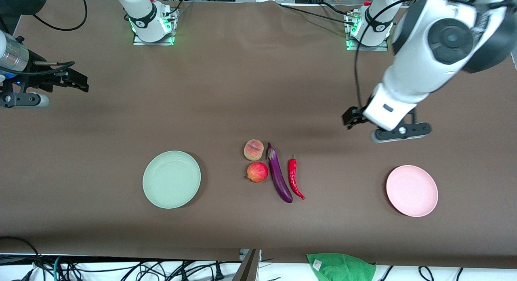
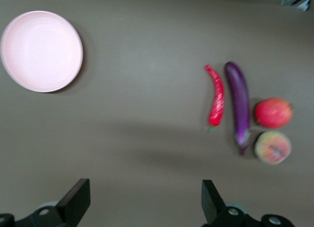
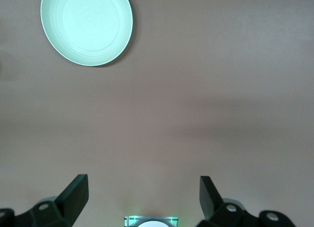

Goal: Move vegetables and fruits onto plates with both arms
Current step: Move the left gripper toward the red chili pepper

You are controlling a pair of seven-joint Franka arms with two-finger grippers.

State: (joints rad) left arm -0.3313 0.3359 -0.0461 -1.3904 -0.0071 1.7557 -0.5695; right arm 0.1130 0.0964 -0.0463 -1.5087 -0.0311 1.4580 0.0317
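Evidently nothing is picked yet: left gripper (image 2: 142, 202) and right gripper (image 3: 142, 200) hover wide (both empty) over bare table (image 1: 226, 91), plates (image 1: 171, 179) unfilled.

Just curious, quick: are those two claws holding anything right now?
Left gripper: open, empty, over bare table near the pink plate.
Right gripper: open, empty, over bare table at its own end.

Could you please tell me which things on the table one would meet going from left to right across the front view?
Green plate → pomegranate → eggplant → chili pepper → pink plate. The peach sits above the pomegranate, so its place is unclear.
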